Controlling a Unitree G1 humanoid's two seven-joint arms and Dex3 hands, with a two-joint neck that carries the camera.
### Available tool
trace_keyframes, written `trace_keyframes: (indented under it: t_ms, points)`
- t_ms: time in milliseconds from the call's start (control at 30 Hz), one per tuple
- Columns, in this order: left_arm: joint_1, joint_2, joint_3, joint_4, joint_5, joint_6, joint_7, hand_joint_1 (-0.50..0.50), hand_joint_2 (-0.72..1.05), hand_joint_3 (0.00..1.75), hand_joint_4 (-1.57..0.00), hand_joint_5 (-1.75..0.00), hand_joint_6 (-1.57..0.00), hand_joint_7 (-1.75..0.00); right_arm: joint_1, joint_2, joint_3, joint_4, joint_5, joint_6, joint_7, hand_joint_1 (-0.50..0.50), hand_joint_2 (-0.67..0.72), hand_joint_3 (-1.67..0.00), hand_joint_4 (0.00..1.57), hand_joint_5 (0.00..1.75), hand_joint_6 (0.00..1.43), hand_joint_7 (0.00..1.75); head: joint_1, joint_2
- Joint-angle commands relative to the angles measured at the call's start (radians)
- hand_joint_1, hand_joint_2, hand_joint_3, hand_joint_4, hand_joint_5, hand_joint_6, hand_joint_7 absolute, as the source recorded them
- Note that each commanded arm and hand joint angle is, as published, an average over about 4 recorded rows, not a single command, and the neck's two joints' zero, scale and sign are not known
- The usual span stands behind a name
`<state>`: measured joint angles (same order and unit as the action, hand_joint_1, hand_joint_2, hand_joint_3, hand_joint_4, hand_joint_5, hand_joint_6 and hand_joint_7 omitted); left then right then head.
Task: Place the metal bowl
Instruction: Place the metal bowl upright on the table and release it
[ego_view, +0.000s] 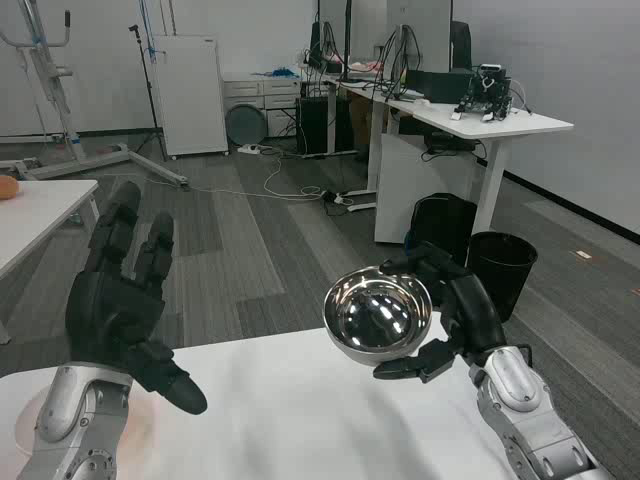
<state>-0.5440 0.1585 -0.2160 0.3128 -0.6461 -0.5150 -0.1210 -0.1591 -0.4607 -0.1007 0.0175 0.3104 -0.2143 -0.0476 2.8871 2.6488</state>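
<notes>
The white counter (300, 400) is seen nearest, along the bottom. A faint round plate (35, 430) can be made out on its near left corner, partly hidden by the left arm. The left robot hand (120, 300) is raised above the counter's left side; its fingers are spread and nothing is held in it. On the right, the shiny bowl (378, 315) is gripped by the right robot hand (455, 315), with fingers wrapped around its far rim and a thumb under it. The bowl is held up in the air over the counter's far edge and is tipped, so its inside is shown. Farther off, a black bin (500, 270) is seen on the floor to the right. A long white desk (480, 120) with screens is seen at the far right, and a white cabinet (190, 95) at the far wall.
</notes>
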Motion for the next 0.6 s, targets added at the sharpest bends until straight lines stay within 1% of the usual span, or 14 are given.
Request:
trace_keyframes:
  t_ms: [33,100,167,233,300,367,433,500,600]
  points:
    - [-0.018,-0.007,-0.003,0.031,-0.003,0.0,-0.006,-0.5,-0.72,0.0,0.0,0.0,0.0,-0.21,-0.029,0.004,0.038,0.083,0.007,-0.017,-0.003,0.07,-0.41,-1.03,1.57,1.07,1.28,1.07,0.015,-0.037]
    - [-0.023,-0.008,-0.003,0.038,-0.003,-0.001,-0.006,-0.5,-0.72,0.0,0.0,0.0,0.0,-0.21,-0.034,0.004,0.039,0.087,0.007,-0.017,-0.003,0.08,-0.41,-1.03,1.57,1.07,1.28,1.08,0.008,-0.028]
    - [-0.03,-0.009,-0.003,0.048,-0.003,-0.002,-0.006,-0.5,-0.68,0.0,0.0,0.0,0.0,-0.21,-0.041,0.004,0.04,0.093,0.007,-0.017,-0.003,0.08,-0.41,-1.03,1.57,1.07,1.28,1.06,0.009,-0.03]
    - [-0.035,-0.01,-0.003,0.057,-0.003,-0.002,-0.006,-0.5,-0.68,0.0,0.0,0.0,0.0,-0.21,-0.046,0.004,0.04,0.098,0.007,-0.017,-0.003,0.08,-0.38,-1.03,1.57,1.07,1.28,1.05,0.01,-0.03]
    - [-0.041,-0.01,-0.003,0.066,-0.003,-0.002,-0.006,-0.5,-0.72,0.04,0.0,0.0,0.0,-0.21,-0.05,0.004,0.041,0.101,0.006,-0.017,-0.003,0.08,-0.38,-1.03,1.57,1.07,1.28,1.05,0.01,-0.031]
    - [-0.046,-0.01,-0.003,0.075,-0.004,-0.002,-0.006,-0.5,-0.72,0.04,0.0,0.0,0.0,-0.21,-0.052,0.004,0.041,0.104,0.004,-0.015,-0.003,0.06,-0.41,-1.03,1.57,1.07,1.28,1.05,0.009,-0.033]
    - [-0.052,-0.01,-0.003,0.084,-0.004,-0.003,-0.007,-0.5,-0.68,0.0,0.0,0.0,0.0,-0.21,-0.053,0.004,0.041,0.107,0.004,-0.014,-0.003,0.06,-0.41,-1.03,1.57,1.07,1.28,1.08,0.008,-0.035]
    - [-0.057,-0.011,-0.003,0.092,-0.004,-0.004,-0.008,-0.5,-0.64,0.0,0.0,0.0,0.0,-0.21,-0.055,0.004,0.041,0.109,0.004,-0.011,-0.003,0.08,-0.38,-1.03,1.57,1.07,1.28,1.08,0.007,-0.039]
    - [-0.063,-0.013,-0.003,0.101,-0.004,-0.005,-0.009,-0.5,-0.64,0.0,0.0,0.0,0.0,-0.21,-0.057,0.003,0.044,0.114,0.003,-0.008,-0.003,0.06,-0.38,-1.03,1.57,1.07,1.28,1.08,0.006,-0.049]
